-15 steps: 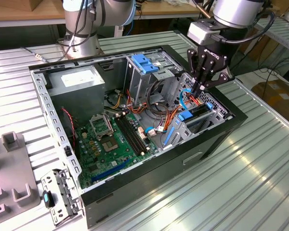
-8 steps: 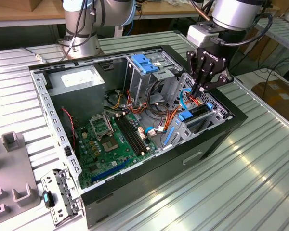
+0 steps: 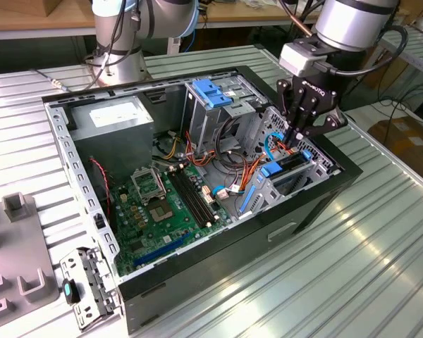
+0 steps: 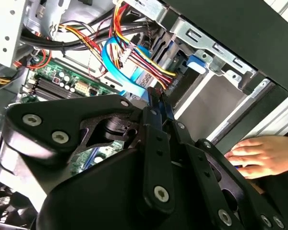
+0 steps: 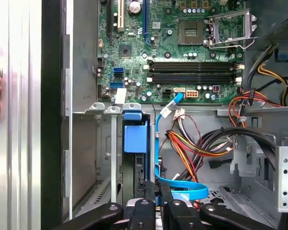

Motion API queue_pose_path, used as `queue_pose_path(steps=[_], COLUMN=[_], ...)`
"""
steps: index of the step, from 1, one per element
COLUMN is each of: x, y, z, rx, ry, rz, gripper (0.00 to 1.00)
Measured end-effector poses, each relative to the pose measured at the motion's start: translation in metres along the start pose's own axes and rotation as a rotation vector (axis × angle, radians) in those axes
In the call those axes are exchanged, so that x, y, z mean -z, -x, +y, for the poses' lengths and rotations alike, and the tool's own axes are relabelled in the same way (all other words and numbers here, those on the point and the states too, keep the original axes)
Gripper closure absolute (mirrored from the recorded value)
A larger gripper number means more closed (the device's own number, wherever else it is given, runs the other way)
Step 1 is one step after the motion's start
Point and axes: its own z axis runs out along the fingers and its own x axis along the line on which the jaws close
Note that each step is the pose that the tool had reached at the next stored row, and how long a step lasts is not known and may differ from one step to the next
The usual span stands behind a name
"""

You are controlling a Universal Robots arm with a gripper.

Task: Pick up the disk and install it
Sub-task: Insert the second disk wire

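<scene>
Gripper [image 3: 301,143] is down inside the open case [image 3: 77,169], at the drive bay on the side far from the power supply [image 3: 120,121]; its fingers [image 5: 151,189] are pinched narrow on the blue cable's end. Disk stands on edge in the bay, beside the motherboard [image 5: 182,48]. A hand [image 4: 261,155] rests just outside the case wall.

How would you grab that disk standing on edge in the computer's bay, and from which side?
Probably by its exposed top edge, from straight above, pinching across its thin width. The disk stands on edge inside the bay, whose walls cover its broad faces. The gripper seems to pinch the blue cable beside it.
</scene>
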Motion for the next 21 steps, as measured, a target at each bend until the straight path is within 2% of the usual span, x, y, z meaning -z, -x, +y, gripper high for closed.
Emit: queue_pose_path(steps=[5, 8, 9, 11, 13, 16, 17, 21], x=[-0.0041, -0.0064, -0.0070, -0.0084, -0.0099, -0.0112, -0.0121, -0.0139], y=[-0.0036, -0.0042, -0.0054, -0.0089, -0.0145, -0.0169, -0.0186, -0.0211], z=[0.0027, 0.0122, 0.0136, 0.0138, 0.0140, 0.0140, 0.0141, 0.0140], rx=[0.022, 0.022, 0.021, 0.021, 0.020, 0.020, 0.020, 0.019], ry=[-0.0048, -0.0233, -0.0306, -0.0375, -0.0405, -0.0414, -0.0422, -0.0464], rz=[-0.0092, -0.0114, -0.0113, -0.0156, -0.0327, -0.0477, -0.0550, -0.0684], gripper=[0.84, 0.84, 0.84, 0.84, 0.84, 0.84, 0.84, 0.84])
